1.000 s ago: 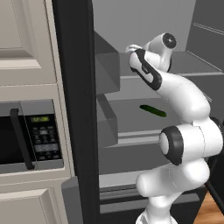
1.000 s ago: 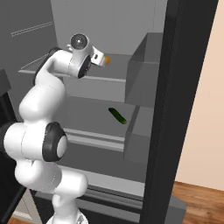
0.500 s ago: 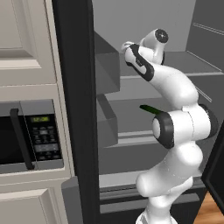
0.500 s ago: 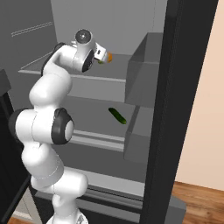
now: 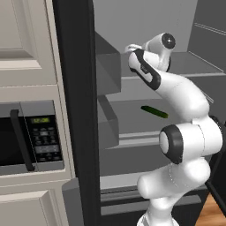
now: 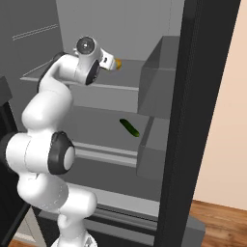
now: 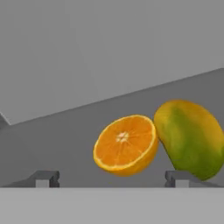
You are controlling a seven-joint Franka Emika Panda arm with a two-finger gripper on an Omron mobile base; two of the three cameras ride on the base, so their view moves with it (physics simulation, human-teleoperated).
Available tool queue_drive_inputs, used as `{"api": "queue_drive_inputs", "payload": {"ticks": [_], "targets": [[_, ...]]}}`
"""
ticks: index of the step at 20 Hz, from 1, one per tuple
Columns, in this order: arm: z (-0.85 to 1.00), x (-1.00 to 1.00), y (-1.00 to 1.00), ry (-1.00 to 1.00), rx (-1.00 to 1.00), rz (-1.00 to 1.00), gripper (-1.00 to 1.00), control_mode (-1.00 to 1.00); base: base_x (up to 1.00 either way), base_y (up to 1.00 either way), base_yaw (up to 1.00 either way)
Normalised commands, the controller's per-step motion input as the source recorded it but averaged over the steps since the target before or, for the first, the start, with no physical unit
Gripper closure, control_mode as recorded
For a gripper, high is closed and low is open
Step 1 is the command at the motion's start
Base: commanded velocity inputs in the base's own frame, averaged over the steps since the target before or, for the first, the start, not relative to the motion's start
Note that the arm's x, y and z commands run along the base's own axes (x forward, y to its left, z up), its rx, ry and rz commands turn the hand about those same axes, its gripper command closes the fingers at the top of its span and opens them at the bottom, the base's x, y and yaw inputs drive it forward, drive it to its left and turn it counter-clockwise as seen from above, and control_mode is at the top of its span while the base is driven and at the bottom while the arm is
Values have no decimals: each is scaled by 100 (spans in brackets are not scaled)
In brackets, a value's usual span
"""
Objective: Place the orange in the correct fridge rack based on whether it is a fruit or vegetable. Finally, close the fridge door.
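Presently: bright orange cut-faced fruit, the orange [image 7: 126, 145], lies on the wide pale grey upper fridge rack [image 7: 52, 144], touching or just beside a yellow-green mango-like fruit [image 7: 192, 138]. Gripper [image 7: 113, 178]: jaws wide, fingertips [image 7: 43, 178] flanking the orange, nothing held. Long green vegetable [image 6: 129, 128] on the shelf below. Placement judged done; next calls for withdrawing the arm and swinging the dark fridge door [image 5: 75, 110] shut.

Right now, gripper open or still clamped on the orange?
Open. In the hand view the gripper fingertips stand wide apart, clear of the orange, which sits on the fridge rack beside the yellow-green fruit.
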Motion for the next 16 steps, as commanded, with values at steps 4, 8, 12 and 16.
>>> {"api": "queue_drive_inputs", "payload": {"ticks": [4,8,12,16], "targets": [[33,-77,10,-3,-4,0,-100,-100,0,0,0],[34,-94,6,2,-6,0,-100,-100,0,0,0],[24,-100,-1,12,-10,0,-100,-100,0,0,0],[-19,-100,-19,12,-9,0,-100,-100,0,0,0]]}}
